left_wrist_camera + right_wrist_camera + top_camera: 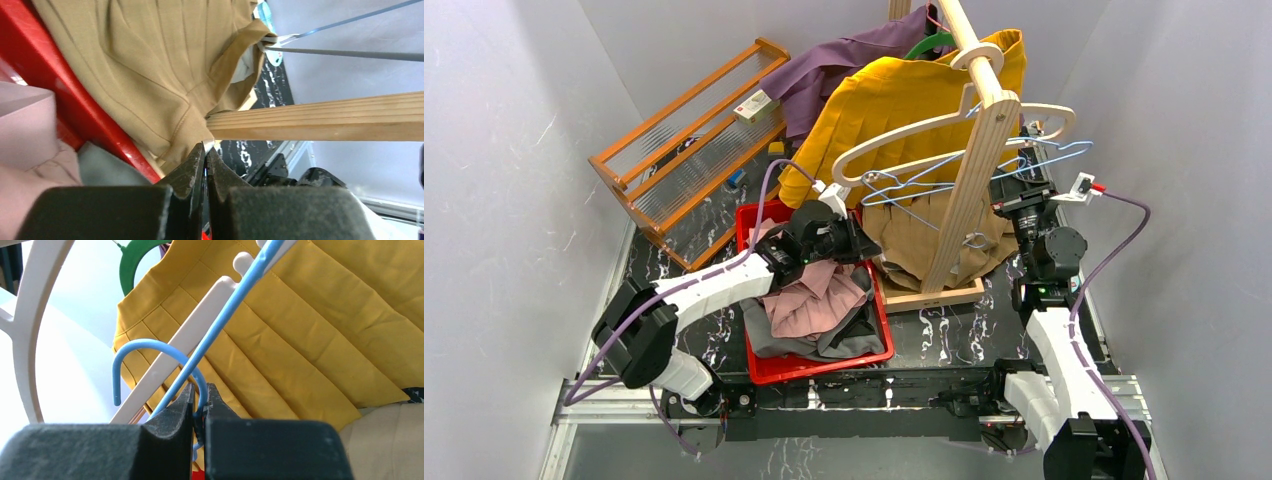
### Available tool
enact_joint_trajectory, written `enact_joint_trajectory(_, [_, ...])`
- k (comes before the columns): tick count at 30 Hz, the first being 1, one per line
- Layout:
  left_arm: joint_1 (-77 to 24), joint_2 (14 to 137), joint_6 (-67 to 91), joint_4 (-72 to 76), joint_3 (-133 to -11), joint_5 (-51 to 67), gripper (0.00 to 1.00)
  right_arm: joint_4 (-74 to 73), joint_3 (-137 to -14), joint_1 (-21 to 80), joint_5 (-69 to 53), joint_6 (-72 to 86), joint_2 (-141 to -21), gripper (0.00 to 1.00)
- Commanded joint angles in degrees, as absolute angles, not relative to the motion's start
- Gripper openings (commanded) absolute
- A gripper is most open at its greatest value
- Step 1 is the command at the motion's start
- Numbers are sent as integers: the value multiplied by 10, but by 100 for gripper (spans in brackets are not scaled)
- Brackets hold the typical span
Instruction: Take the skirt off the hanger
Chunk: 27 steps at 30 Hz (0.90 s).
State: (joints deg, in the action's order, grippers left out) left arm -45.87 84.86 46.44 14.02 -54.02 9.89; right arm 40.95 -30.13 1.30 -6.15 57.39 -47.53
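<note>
We see the right gripper (200, 399) clamped on the blue hanger (226, 310), the left gripper (205, 150) closed, empty, beside the tan skirt (135, 65)

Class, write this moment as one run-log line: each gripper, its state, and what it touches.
left gripper: shut, at tan skirt edge, grip unclear | right gripper: shut on blue hanger | tan skirt: clipped to blue hanger

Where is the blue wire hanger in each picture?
Top view: blue hanger, right of centre, beside the wooden post.
Left wrist: thin blue line, top right.
Right wrist: centre, hook between the right gripper fingers.
Shared landmark: tan skirt, in top and left-wrist views.
</note>
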Motion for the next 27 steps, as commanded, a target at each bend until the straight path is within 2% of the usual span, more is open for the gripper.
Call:
enact_joint_trajectory(1, [-442, 806, 417, 80, -553, 65, 2, 392, -350, 15, -45, 590, -466, 0])
enact_joint_trajectory(4, [-435, 791, 385, 32, -566, 46, 36, 279, -387, 15, -15, 566, -457, 0])
enact_joint_trajectory(7, [-435, 761, 357, 41, -557, 47, 64, 239, -404, 15, 4, 563, -448, 0])
enact_joint_trajectory(10, [-434, 738, 347, 69, -545, 68, 78, 157, -451, 15, 11, 591, -459, 0])
enact_joint_trajectory(11, [-434, 733, 342, 83, -541, 82, 84, 142, -463, 15, 9, 598, -462, 0])
enact_joint_trajectory(12, [-434, 731, 338, 101, -538, 100, 95, 140, -470, 15, 2, 604, -464, 0])
enact_joint_trajectory(14, [-434, 739, 334, 148, -526, 147, 97, 153, -469, 15, -7, 623, -464, 0])
enact_joint_trajectory(17, [-439, 755, 359, 299, -477, 206, 92, 175, -466, 15, -13, 634, -461, 0])
enact_joint_trajectory(20, [-467, 780, 337, 399, -454, 190, 90, 172, -474, 15, -19, 640, -465, 0])
enact_joint_trajectory(25, [-483, 871, 256, 458, -463, 153, 62, 178, -481, 15, -34, 654, -472, 0])
enact_joint_trajectory(27, [-471, 907, 253, 481, -475, 173, 51, 178, -486, 15, -38, 654, -474, 0])
